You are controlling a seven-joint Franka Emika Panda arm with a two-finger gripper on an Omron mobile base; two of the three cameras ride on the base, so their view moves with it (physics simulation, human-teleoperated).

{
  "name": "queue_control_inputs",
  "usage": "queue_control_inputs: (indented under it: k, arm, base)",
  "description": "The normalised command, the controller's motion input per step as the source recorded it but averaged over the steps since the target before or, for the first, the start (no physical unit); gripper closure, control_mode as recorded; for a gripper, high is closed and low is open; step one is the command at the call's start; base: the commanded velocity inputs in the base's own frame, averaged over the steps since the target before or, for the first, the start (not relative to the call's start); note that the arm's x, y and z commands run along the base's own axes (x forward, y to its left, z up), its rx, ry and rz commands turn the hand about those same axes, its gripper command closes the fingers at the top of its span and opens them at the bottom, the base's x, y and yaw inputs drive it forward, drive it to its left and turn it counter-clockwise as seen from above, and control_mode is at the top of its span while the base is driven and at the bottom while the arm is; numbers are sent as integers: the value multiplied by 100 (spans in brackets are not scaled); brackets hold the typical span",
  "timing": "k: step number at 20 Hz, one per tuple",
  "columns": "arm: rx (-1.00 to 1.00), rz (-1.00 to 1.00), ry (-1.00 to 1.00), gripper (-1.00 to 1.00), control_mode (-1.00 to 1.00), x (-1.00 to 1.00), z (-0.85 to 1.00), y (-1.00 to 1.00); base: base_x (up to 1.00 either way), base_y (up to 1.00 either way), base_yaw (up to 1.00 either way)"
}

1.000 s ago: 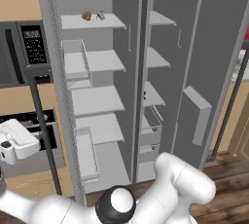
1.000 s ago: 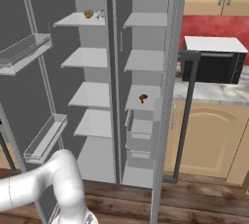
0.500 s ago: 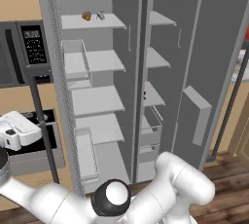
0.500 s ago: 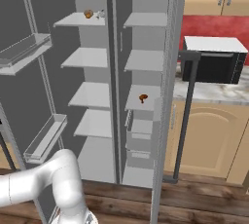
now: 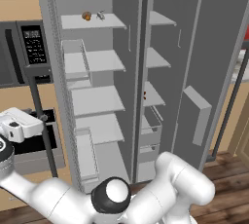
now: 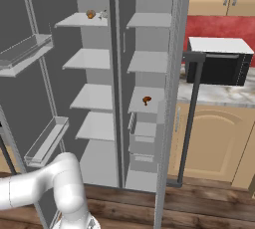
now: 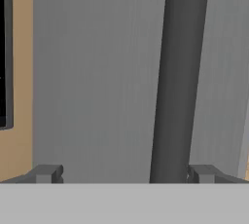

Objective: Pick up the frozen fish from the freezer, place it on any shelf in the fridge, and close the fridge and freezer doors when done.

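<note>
The frozen fish (image 5: 100, 15) (image 6: 103, 13) is a tiny silvery piece lying on the top shelf (image 5: 97, 22) of the fridge (image 5: 95, 101), next to a small orange-brown lump (image 5: 86, 16). To the right is the freezer (image 5: 153, 96) (image 6: 147, 98), with a small reddish item (image 6: 146, 100) on a short shelf. Both doors stand open. My gripper (image 7: 124, 174) (image 5: 40, 119) is open, low at the left by the fridge door's outer face (image 7: 97, 72). The door's dark bar handle (image 7: 177, 77) (image 5: 41, 135) stands between the fingertips (image 7: 46, 173), close to the right one.
A black oven with a control panel (image 5: 34, 47) is set in wooden cabinets left of the fridge door. The fridge door's bins (image 6: 47, 141) jut out on its inner side. The freezer door (image 5: 209, 72) hangs open at the right. A black microwave (image 6: 219, 63) sits on the counter.
My hand has risen a little beside the fridge door handle, and the elbow has swung left. Fish, shelves and doors have not moved.
</note>
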Motion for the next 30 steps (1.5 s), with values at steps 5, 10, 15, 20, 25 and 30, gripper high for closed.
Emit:
queue_control_inputs:
  k: [5, 10, 15, 20, 25, 30]
  arm:
    - [1, 15, 0, -100, -100, 46, 0, -60]
    - [2, 11, 1, -100, -100, 91, 0, -86]
    - [3, 4, 6, -100, -100, 100, 0, -74]
    - [3, 2, 8, -100, -100, 100, 0, -72]
    - [6, 6, 4, -100, -100, 100, 0, -88]
    - [6, 10, 1, -100, -100, 100, 0, -99]
  base:
    - [0, 0, 0]
    - [0, 0, 0]
    - [0, 0, 0]
    - [0, 0, 0]
    - [0, 0, 0]
    - [0, 0, 0]
